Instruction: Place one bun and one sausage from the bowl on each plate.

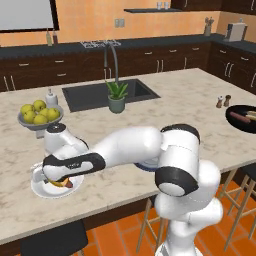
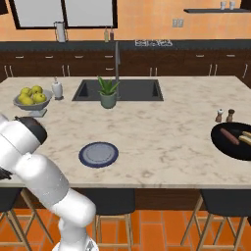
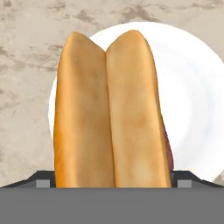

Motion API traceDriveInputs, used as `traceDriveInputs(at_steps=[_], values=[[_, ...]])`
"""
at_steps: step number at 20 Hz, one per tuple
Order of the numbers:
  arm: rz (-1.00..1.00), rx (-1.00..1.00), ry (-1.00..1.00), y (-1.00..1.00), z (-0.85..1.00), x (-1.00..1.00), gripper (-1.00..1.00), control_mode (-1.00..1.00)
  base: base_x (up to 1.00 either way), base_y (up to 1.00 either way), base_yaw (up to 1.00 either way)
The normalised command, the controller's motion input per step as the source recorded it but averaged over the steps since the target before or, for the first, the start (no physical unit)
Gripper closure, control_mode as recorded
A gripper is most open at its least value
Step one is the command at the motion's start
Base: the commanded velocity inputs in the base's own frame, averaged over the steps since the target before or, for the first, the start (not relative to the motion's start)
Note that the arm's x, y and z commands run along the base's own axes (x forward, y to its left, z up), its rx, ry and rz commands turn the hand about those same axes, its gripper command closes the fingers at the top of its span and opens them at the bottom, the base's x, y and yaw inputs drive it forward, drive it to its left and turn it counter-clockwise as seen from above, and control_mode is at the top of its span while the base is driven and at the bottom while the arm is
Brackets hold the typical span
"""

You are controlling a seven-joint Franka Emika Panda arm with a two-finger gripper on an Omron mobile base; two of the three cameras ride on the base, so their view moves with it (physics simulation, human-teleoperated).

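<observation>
While I watched the left base view, the gripper (image 1: 64, 181) hung low over the white plate (image 1: 40, 189) near the counter's front left corner, with an orange bun (image 1: 60, 183) and a dark red sausage (image 1: 69, 184) just showing beneath the hand. The black bowl (image 1: 235, 121) sat at the right edge, holding another sausage (image 1: 239, 118) and a paler bun (image 1: 250, 115).

From the right base view, the grey-blue plate (image 2: 98, 154) lay bare near the front edge, well apart from the bowl (image 2: 223, 143), whose sausage (image 2: 229, 136) pointed diagonally toward the back left.

Through the hand view, the orange bun (image 3: 109, 109) was held above the white plate (image 3: 192, 96), its long axis running straight away from the camera between the finger tips, the sausage (image 3: 168, 146) tucked along its right side. The jaws stood wide apart, gripping the bun as far as I could judge.

I judged the first plate not yet served; the next move called for setting the bun down on it and letting go.
</observation>
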Motion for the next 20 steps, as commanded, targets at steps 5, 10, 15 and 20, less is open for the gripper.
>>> traceDriveInputs(at_steps=[5,10,15,20], values=[[0.01,-0.09,0.08,0.65,-0.13,0.55,1.00,-1.00,0.00,0.00,0.00],[0.00,-0.08,0.11,0.24,-0.21,0.17,-1.00,-1.00,0.00,0.00,0.00],[0.00,-0.02,0.06,0.11,0.08,0.32,-1.00,-1.00,0.00,0.00,0.00],[0.00,-0.05,0.03,0.00,0.11,-0.22,-1.00,-1.00,0.00,0.00,0.00]])
